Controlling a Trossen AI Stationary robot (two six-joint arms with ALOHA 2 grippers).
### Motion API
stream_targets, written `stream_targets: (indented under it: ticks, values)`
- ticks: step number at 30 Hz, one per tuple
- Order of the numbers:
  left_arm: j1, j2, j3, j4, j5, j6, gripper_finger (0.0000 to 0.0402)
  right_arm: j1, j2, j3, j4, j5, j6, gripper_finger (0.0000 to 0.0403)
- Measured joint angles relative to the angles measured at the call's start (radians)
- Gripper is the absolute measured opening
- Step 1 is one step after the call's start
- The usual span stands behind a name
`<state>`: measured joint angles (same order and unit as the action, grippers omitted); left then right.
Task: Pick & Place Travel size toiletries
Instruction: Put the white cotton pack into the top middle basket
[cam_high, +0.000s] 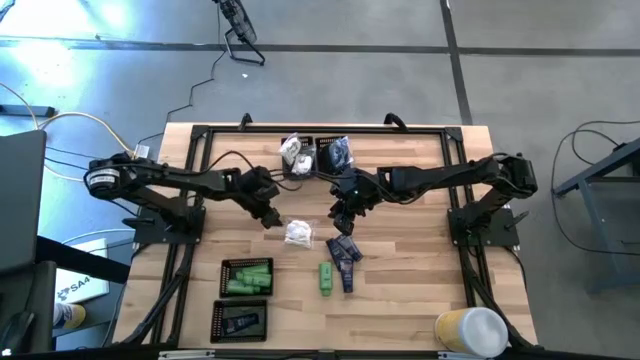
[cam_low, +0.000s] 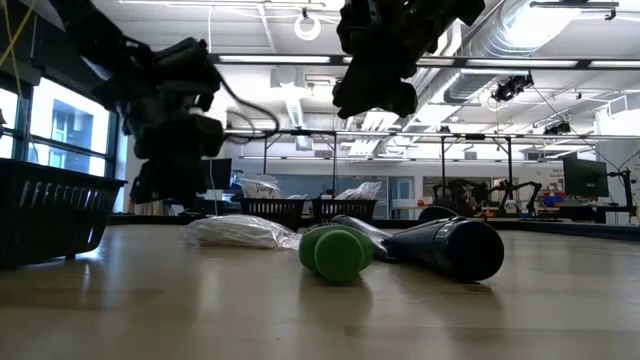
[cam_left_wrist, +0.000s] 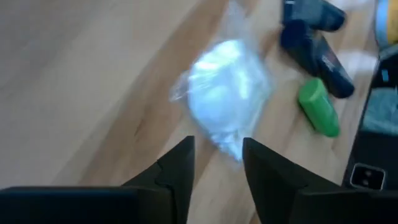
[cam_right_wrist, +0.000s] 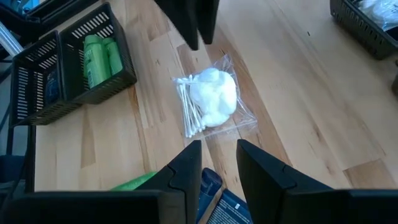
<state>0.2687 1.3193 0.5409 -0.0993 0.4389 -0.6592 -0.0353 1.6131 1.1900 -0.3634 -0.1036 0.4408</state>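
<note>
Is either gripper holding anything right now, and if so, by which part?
Nothing is held. The left gripper and the right gripper both hang empty over the clear plastic bag of white cotton swabs, which lies on the wooden table.

My bench (cam_high: 400, 290) is of pale wood planks and stands on a grey concrete floor (cam_high: 330, 90). Behind it I see a big hall with white ceiling ducts (cam_low: 560, 40), strip lights and bright windows (cam_low: 60, 130).
</note>
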Motion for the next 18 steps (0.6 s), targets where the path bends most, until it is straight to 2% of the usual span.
stream_targets:
  ticks: [5,10,18]
  values:
    - [0.035,0.000,-0.063,0.054,-0.034,-0.045,0.0113,-0.020,0.000,0.000,0.001,0.000,0.000,0.0094]
    - [0.069,0.000,-0.083,0.172,0.029,-0.047,0.0111,-0.033,0.000,0.000,0.001,-0.002,0.004,0.0094]
    - [0.094,0.037,-0.084,0.173,0.049,-0.003,0.0111,-0.032,0.000,0.000,0.008,-0.003,0.006,0.0094]
